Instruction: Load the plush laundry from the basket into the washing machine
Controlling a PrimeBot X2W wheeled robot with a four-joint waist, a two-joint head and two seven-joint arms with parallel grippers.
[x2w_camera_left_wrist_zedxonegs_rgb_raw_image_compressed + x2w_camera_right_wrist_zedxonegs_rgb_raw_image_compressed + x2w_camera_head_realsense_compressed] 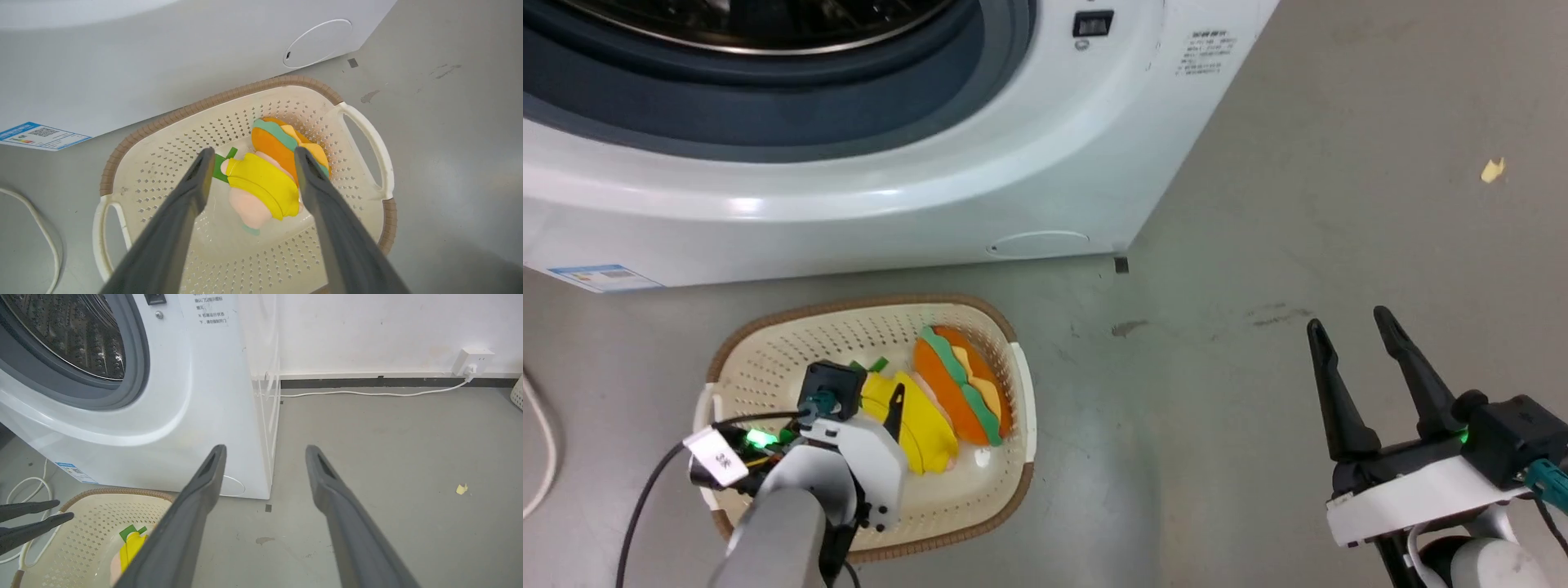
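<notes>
The cream basket (768, 359) with its brown rim sits on the grey floor in front of the white washing machine (931, 188). Two plush toys lie in it: the orange burger (964, 384) at the right and the yellow-and-cream one (265, 183) beside it. My left gripper (254, 152) hangs open over the basket, its fingers either side of the yellow toy; whether they touch it is unclear. My right gripper (1347, 320) stands open and holds nothing over bare floor to the right. The steel drum (69, 330) shows inside the grey seal (135, 371).
A white cable (539, 441) curls on the floor left of the basket. A yellow scrap (1492, 170) lies on the floor at the far right. A wall socket (472, 361) with a white cord sits on the back wall. Grey floor stretches right of the washer.
</notes>
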